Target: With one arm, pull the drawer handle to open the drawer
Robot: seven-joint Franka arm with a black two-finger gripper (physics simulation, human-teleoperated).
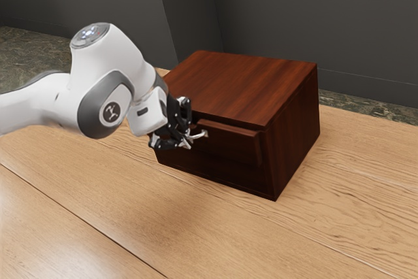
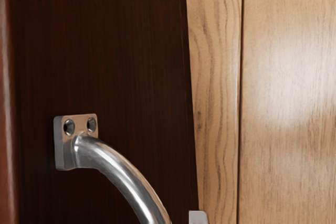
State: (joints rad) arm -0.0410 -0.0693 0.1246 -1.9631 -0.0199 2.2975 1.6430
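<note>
A dark red-brown wooden cabinet [image 1: 248, 83] stands on the table, and its drawer [image 1: 235, 143] juts out a little from the front face. A curved silver handle [image 1: 200, 134] is fixed to the drawer front. My black gripper [image 1: 187, 136] is at this handle, coming in from the exterior view's left, with its fingers closed around the bar. In the wrist view the handle [image 2: 115, 169] arcs from its screwed mounting plate down under my hand, against the dark drawer front [image 2: 105, 51]. A grey fingertip [image 2: 198, 217] shows just beside the bar.
The light wooden table [image 1: 196, 227] stretches in front of the cabinet and to both sides of it. A dark wall [image 1: 326, 11] rises behind. The table planks [image 2: 262, 103] show past the drawer front's edge in the wrist view.
</note>
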